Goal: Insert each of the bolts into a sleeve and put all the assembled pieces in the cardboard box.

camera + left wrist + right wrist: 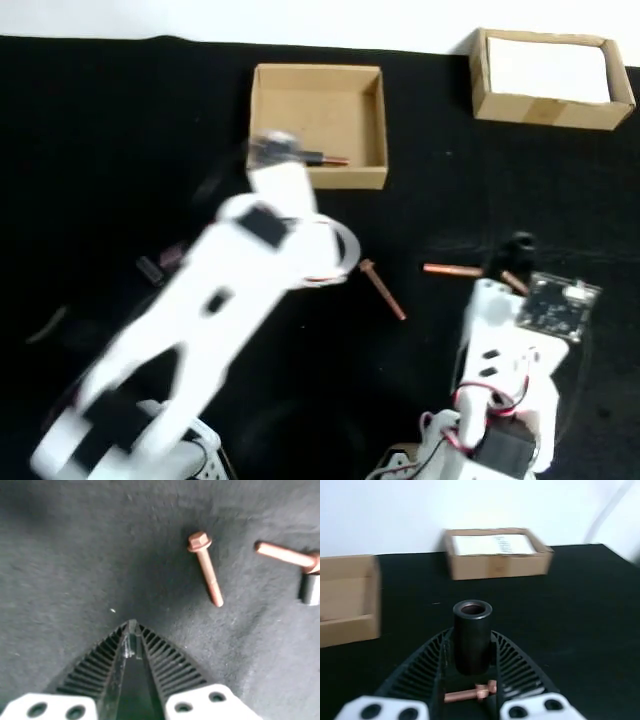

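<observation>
While the left pincer [131,627] is hanging over the black, felt-like table [60,555] with its ribbed triangular fingers pressed together and gripping nothing, the high view is showing the left arm's wrist camera as a blur at the near left corner of the open cardboard box [318,178]. Just inside that box's near wall, a dark piece with a copper shank [322,158] is lying, though the blur is hiding its details. Right of the white left arm [220,300], a copper bolt [383,290] with a hexagonal flanged head is lying loose and slanted on the cloth. A second bolt [452,269] is lying farther right, pointing toward the right pincer [515,250]. That pincer is clamping an upright black sleeve [471,642], a smooth hollow cylinder, between its ribbed fingers, which are closing only as far as the sleeve's sides are allowing. At the table's far right corner, a second box [545,108] of plain cardboard is holding a flat white sheet.
</observation>
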Motion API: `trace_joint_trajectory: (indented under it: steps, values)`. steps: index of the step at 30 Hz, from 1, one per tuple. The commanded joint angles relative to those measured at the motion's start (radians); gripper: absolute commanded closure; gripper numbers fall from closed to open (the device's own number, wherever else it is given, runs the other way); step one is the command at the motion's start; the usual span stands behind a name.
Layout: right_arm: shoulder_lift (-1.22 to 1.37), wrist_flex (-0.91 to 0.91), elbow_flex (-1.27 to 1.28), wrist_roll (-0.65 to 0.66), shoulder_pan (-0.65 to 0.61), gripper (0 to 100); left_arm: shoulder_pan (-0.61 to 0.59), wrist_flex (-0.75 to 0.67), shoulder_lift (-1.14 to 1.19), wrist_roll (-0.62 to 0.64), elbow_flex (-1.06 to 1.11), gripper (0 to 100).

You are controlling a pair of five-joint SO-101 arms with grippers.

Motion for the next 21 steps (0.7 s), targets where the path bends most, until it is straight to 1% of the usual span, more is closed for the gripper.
trace_joint_trajectory:
  steps: [1, 6, 9, 11, 13, 18, 21]
  values:
    - [-0.007, -0.056, 0.027, 0.009, 0.079, 99.2, 0.061, -0.003, 0.188, 0.035, -0.120, 99]
    - [-0.007, -0.058, 0.036, 0.008, 0.113, 99.2, 0.071, 0.003, 0.447, 0.083, -0.328, 98]
    - [-0.007, -0.058, 0.041, 0.006, 0.122, 99.2, 0.067, 0.023, 0.579, 0.110, -0.463, 91]
    - [-0.007, -0.058, 0.041, 0.006, 0.131, 99.2, 0.071, 0.066, 0.657, 0.124, -0.561, 85]
    - [-0.007, -0.058, 0.041, 0.006, 0.133, 99.2, 0.071, 0.112, 0.728, 0.124, -0.657, 82]
    - [-0.007, -0.056, 0.042, 0.005, 0.154, 99.2, 0.053, 0.193, 0.874, 0.124, -0.869, 82]
    - [-0.007, -0.056, 0.042, 0.005, 0.162, 99.2, 0.030, 0.203, 0.949, 0.124, -0.957, 82]
